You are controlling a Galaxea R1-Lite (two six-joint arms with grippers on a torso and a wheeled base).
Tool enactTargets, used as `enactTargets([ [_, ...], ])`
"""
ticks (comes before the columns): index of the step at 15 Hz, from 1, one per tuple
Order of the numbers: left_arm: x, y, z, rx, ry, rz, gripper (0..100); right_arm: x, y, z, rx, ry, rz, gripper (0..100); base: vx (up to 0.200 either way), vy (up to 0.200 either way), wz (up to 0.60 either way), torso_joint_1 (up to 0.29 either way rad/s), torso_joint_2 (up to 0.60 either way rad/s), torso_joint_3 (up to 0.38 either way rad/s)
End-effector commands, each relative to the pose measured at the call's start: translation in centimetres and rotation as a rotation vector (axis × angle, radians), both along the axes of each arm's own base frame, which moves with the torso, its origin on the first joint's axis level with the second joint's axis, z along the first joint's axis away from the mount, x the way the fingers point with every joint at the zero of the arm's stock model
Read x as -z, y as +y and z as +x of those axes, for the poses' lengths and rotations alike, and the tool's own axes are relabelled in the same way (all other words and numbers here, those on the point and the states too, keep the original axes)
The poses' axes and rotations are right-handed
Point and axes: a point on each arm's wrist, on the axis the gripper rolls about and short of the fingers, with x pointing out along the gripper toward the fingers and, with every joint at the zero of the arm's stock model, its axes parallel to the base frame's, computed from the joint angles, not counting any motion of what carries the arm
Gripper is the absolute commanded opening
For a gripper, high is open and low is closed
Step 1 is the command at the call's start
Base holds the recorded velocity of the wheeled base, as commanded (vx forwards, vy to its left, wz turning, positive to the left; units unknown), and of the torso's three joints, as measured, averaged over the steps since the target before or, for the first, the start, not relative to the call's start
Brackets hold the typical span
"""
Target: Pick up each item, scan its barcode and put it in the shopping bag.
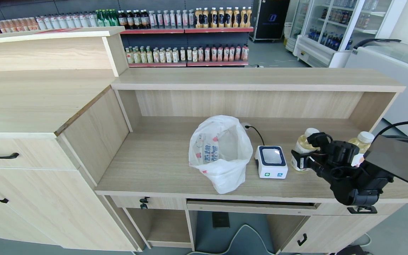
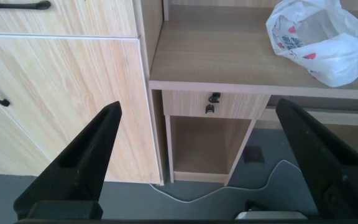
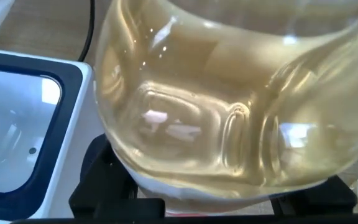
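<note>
My right hand [image 1: 300,160] is closed around a bottle [image 1: 304,143] of pale yellow drink, upright just right of the scanner [image 1: 271,161].
The shopping bag [image 1: 221,152] stands open just left of the scanner, with red and blue print on its side. A second bottle [image 1: 362,141] stands behind my wrist. Bare wood-grain tabletop [image 1: 154,163] runs from the bag to the cabinet [image 1: 94,134] wall. A back panel and a ledge [image 1: 253,79] above box the recess in. My left hand [image 2: 199,102] hangs wide open below the front edge, facing a keyed drawer [image 2: 229,102]. Drink shelves [image 1: 186,35] line the shop behind.
</note>
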Motion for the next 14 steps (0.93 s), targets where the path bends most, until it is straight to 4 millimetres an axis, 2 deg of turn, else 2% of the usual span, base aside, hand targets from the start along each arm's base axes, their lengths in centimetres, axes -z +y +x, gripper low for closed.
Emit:
enactTargets([
  [1,0.0,0.0,0.0,0.000,0.000,-0.001,100,-5.6,-0.6,-1.3,-0.031,-0.044,0.033,0,0.000,0.000,0.00,0.000,0.00,0.000],
  [3,0.0,0.0,0.0,0.000,0.000,-0.001,100,-11.6,-0.7,-4.2,-0.051,0.000,0.139,0,0.000,0.000,0.00,0.000,0.00,0.000],
  [4,0.0,0.0,0.0,0.000,0.000,-0.001,100,-13.8,-0.6,-5.4,-0.070,0.010,0.180,0,0.000,0.000,0.00,0.000,0.00,0.000],
  [5,0.0,0.0,0.0,0.000,0.000,-0.001,100,-18.0,-0.5,-8.5,-0.179,0.043,0.247,0,0.000,0.000,0.00,0.000,0.00,0.000],
  [6,0.0,0.0,0.0,0.000,0.000,-0.001,100,-19.7,-0.6,-10.3,-0.249,0.075,0.280,0,0.000,0.000,0.00,0.000,0.00,0.000],
  [7,0.0,0.0,0.0,0.000,0.000,-0.001,100,-22.0,-0.1,-13.2,-0.367,0.132,0.335,0,0.000,0.000,0.00,0.000,0.00,0.000],
  [8,0.0,0.0,0.0,0.000,0.000,-0.001,100,-22.9,0.2,-14.7,-0.454,0.162,0.371,0,0.000,0.000,0.00,0.000,0.00,0.000],
  [9,0.0,0.0,0.0,0.000,0.000,-0.001,100,-23.9,0.7,-16.9,-0.659,0.179,0.414,0,0.000,0.000,0.00,0.000,0.00,0.000],
  [10,0.0,0.0,0.0,0.000,0.000,-0.001,100,-24.5,1.0,-18.4,-0.772,0.181,0.435,0,0.000,0.000,0.00,0.000,0.00,0.000],
  [12,0.0,0.0,0.0,0.000,0.000,-0.001,100,-25.2,1.8,-21.2,-0.956,0.201,0.470,0,0.000,0.000,0.00,0.000,0.00,0.000],
  [14,0.0,0.0,0.0,0.000,0.000,-0.001,100,-25.7,2.7,-23.0,-1.069,0.223,0.493,0,0.000,0.000,0.00,0.000,0.00,0.000],
])
